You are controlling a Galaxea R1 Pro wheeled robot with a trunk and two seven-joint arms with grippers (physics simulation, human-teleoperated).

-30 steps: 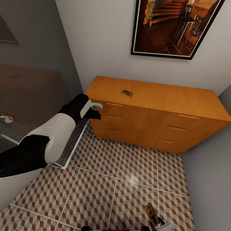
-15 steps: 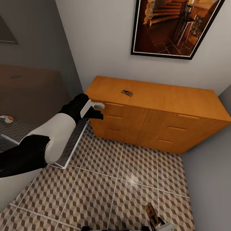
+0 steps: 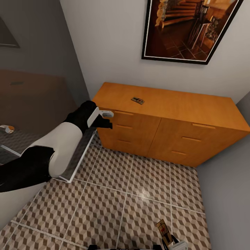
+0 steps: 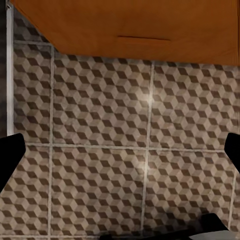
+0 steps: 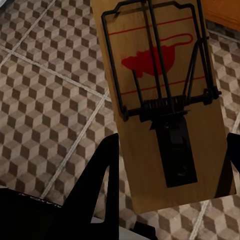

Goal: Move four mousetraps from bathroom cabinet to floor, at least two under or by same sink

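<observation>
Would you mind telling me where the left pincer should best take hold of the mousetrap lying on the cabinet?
Probably from above, across the long edges of its board. The mousetrap lies flat on the cabinet top, wire parts up, so nothing can slide beneath it. The left pincer sits lower, before the drawers.

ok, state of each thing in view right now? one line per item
Mousetrap on cabinet: lying flat on the cabinet top, untouched.
Held mousetrap: between the right gripper's fingers, above the tiles.
Cabinet: all visible drawers shut.
Left gripper: open, empty, raised by the cabinet's left corner.
Right gripper: shut on the held mousetrap.
Bathroom floor: no trap seen lying on it.
</observation>
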